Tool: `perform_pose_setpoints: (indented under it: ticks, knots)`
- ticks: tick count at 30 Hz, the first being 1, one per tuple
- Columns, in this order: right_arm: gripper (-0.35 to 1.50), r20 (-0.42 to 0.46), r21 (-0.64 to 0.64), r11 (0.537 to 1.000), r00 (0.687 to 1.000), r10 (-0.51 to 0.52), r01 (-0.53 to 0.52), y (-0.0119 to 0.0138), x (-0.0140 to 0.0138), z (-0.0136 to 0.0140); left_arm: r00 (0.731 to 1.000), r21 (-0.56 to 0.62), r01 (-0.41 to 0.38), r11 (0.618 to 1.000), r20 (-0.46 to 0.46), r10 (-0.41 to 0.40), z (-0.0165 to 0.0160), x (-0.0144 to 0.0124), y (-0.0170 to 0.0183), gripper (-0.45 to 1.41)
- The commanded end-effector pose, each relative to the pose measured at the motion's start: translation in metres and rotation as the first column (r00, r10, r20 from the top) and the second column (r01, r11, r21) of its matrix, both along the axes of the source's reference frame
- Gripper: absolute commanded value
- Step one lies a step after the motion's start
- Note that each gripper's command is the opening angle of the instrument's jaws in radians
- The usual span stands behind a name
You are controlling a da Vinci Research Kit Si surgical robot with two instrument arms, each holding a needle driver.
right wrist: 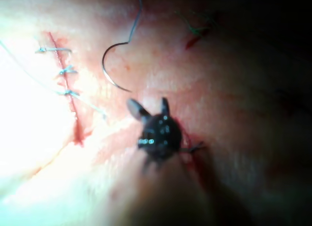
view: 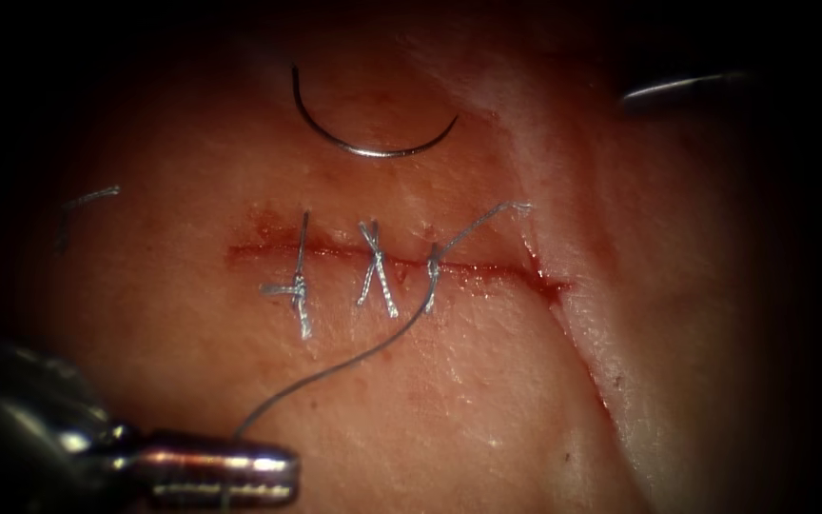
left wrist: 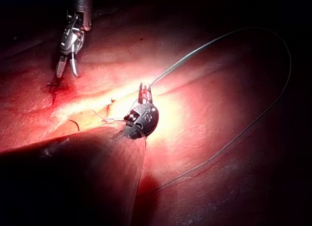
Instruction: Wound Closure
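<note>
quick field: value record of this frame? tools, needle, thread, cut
left tool: jaws shut on the thread
right tool: jaws open, holding nothing
needle: lying free on the tissue, above the cut, not in the tissue
thread: runs from the left tool to the rightmost stitch
cut: three stitches across it, right end unstitched, red fluid there

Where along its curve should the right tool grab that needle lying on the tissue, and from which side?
Probably on the needle body about two thirds back from the point. It lies flat and free on the tissue above the cut, arc bulging toward the cut, both ends up. The right tool, jaws open and empty, sits to its right, so come from there. The left tool holds the thread.
</note>
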State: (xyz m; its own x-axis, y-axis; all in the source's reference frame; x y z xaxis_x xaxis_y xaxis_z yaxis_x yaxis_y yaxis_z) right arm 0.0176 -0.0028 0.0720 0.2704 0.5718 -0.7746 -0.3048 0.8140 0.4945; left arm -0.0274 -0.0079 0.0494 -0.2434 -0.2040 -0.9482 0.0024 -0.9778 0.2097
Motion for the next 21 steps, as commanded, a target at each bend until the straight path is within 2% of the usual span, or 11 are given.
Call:
perform_pose_setpoints:
  ticks: [1,6,12,16,21]
  knots:
    - [1.28,-0.027,-0.003,1.0,1.0,-0.01,0.01,-0.0011,0.0028,-0.0001,1.0,-0.001,0.0,1.0,0.001,0.0,0.0005,-0.0006,0.0005,-0.45]
    - [1.23,-0.067,-0.013,0.999,0.997,-0.044,0.043,-0.003,0.0078,-0.0015,1.0,-0.018,0.008,1.0,-0.007,-0.008,-0.0001,-0.0018,0.0039,-0.45]
    - [0.98,-0.109,-0.038,0.998,0.993,-0.046,0.042,-0.0044,0.0121,-0.0018,1.0,-0.025,-0.003,1.0,0.006,0.003,0.0005,-0.0038,0.0063,-0.45]
    - [0.89,-0.117,-0.051,0.998,0.993,-0.037,0.031,-0.0054,0.014,-0.0011,1.0,-0.015,-0.013,1.0,0.017,0.014,0.001,-0.0053,0.0079,-0.45]
    - [0.71,-0.125,-0.059,0.998,0.991,-0.043,0.036,-0.0067,0.0148,-0.0012,0.998,-0.012,-0.005,1.0,0.055,0.006,0.0018,-0.0067,0.0105,-0.45]
